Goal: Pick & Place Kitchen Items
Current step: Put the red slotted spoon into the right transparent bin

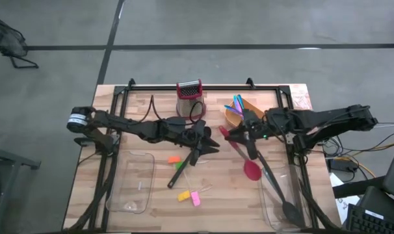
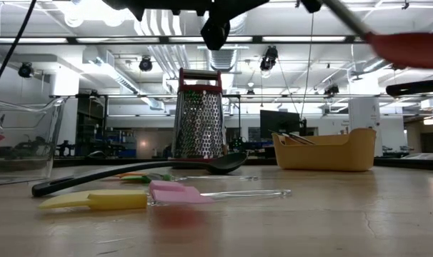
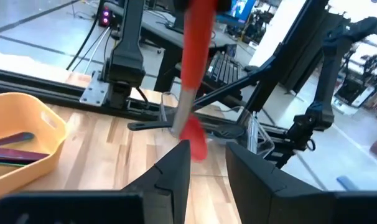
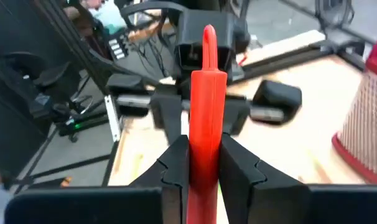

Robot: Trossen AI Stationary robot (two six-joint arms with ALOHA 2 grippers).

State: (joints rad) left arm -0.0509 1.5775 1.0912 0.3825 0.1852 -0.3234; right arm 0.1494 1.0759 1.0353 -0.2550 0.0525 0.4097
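Right gripper (image 4: 204, 163) clamped on red spoon (image 1: 251, 169), raised over table centre. Left gripper (image 1: 210, 144) parted, just beside. Black spoon (image 1: 186, 165), small pieces (image 1: 189, 195) below; bare wood toward front edge.

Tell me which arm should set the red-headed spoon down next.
The right arm. Its end effector is already shut on the red-headed spoon, lifted off the table. The left end effector hangs open mid-table, holding nothing.
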